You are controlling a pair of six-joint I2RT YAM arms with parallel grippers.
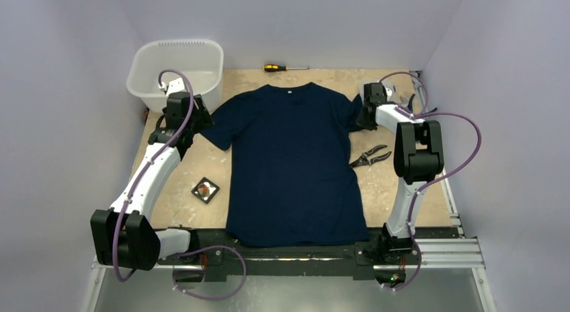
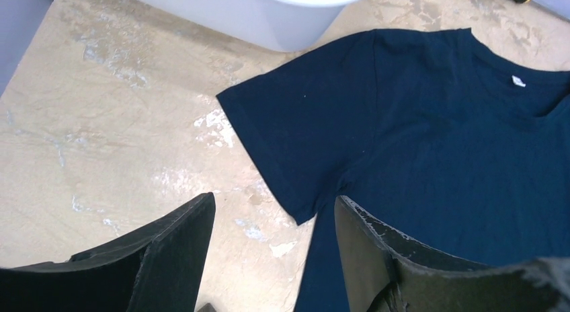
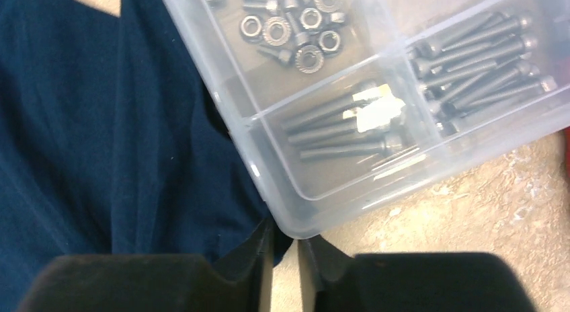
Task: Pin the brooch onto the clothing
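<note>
The clothing [image 1: 292, 164], a dark navy T-shirt, lies spread flat in the middle of the table. The brooch [image 1: 206, 189], a small reddish-orange badge, rests in a small black tray [image 1: 196, 191] left of the shirt, away from both arms. My left gripper [image 2: 274, 203] hangs open above the bare table beside the shirt's left sleeve [image 2: 302, 130], nothing between its fingers. My right gripper [image 3: 286, 239] is at the right sleeve [image 3: 134, 137]. Its jaws stand a narrow gap apart, with the sleeve's hem corner at the tips and table showing through the gap.
A clear compartment box [image 3: 289, 211] of screws and nuts lies just ahead of the right fingertips, partly over the sleeve. A white bin [image 1: 178, 70] stands at the back left, a screwdriver [image 1: 286, 68] at the back edge, and pliers [image 1: 371, 156] right of the shirt.
</note>
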